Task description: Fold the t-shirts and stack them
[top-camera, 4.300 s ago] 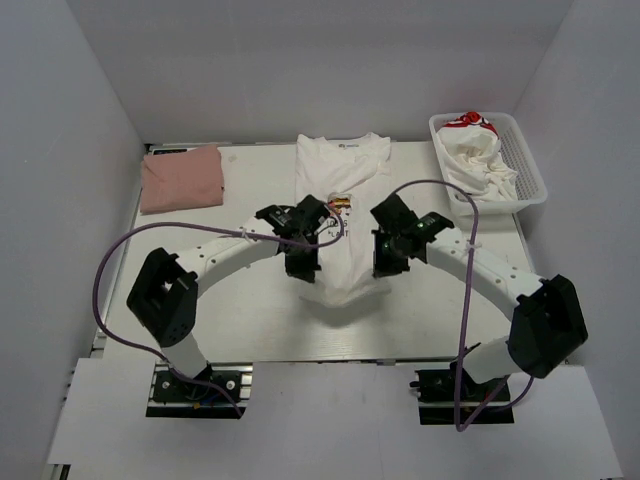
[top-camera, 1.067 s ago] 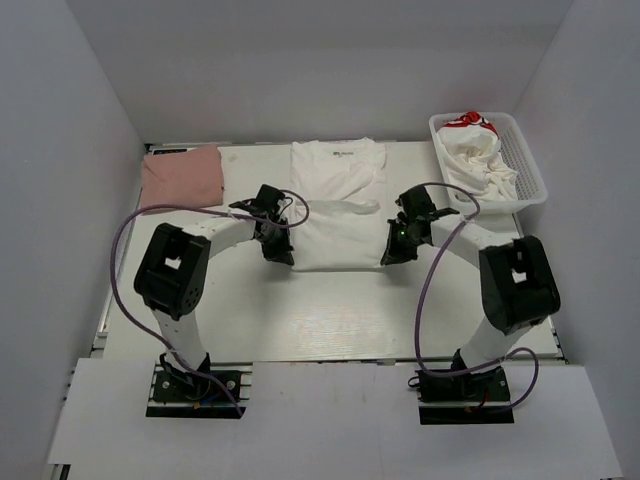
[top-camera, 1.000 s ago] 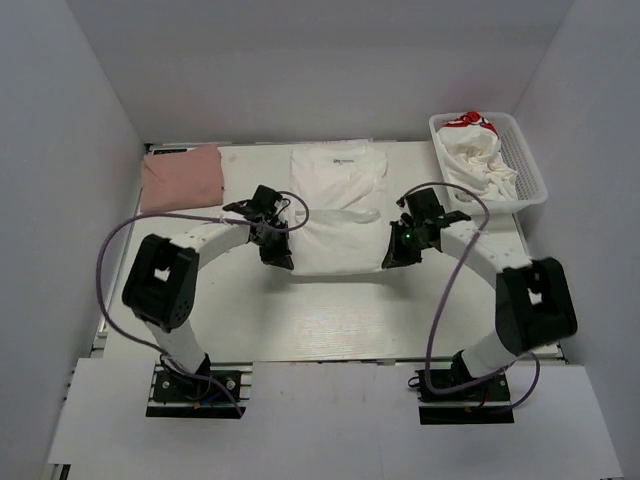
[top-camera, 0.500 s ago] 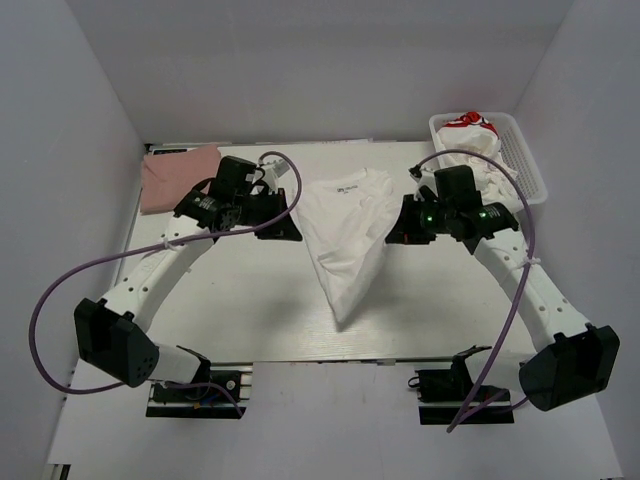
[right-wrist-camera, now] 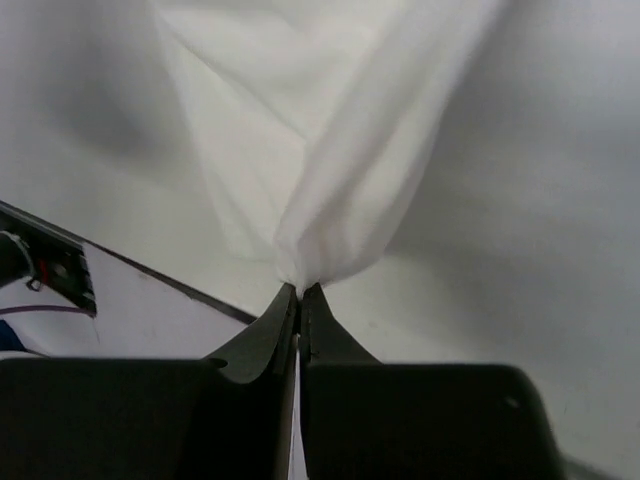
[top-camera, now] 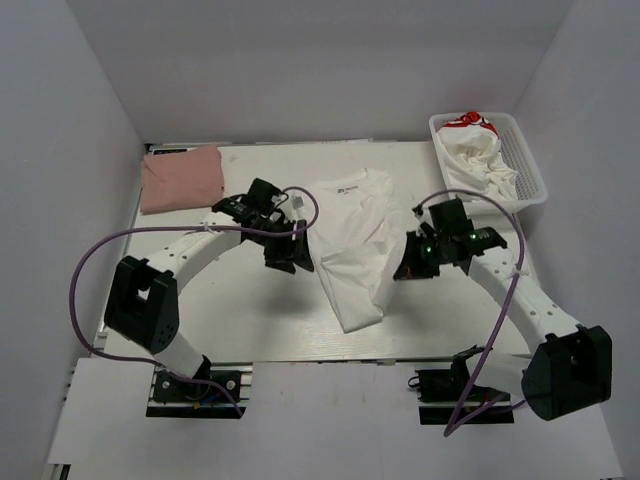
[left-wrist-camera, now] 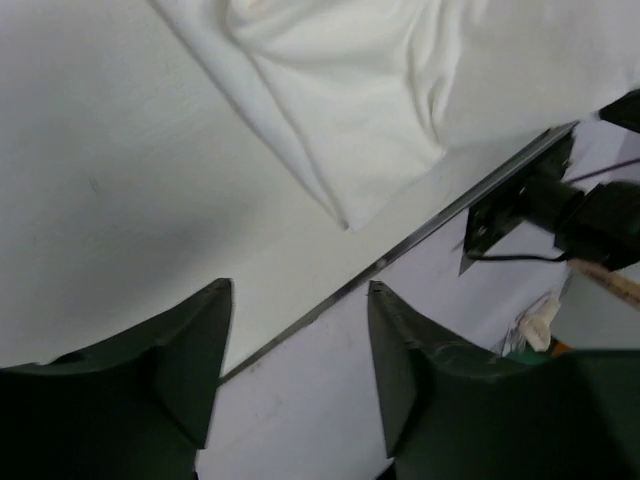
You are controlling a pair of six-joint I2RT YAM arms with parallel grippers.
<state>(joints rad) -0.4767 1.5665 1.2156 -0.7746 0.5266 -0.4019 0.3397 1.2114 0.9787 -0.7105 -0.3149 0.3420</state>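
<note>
Left hand [left-wrist-camera: 295,298] released t-shirt [top-camera: 355,250] | right hand [right-wrist-camera: 299,291] pinching it | label [top-camera: 348,186] illegible

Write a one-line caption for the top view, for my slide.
Right pincer grips the white t-shirt, left pincer open beside it; folded pink t-shirt at back left, basket at back right.

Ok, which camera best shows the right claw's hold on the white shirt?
The right wrist view: the right claw is shut on a bunched fold of the white shirt. The top view shows it at the shirt's edge, the pinch too small. The left wrist view shows cloth but no pinch.
</note>
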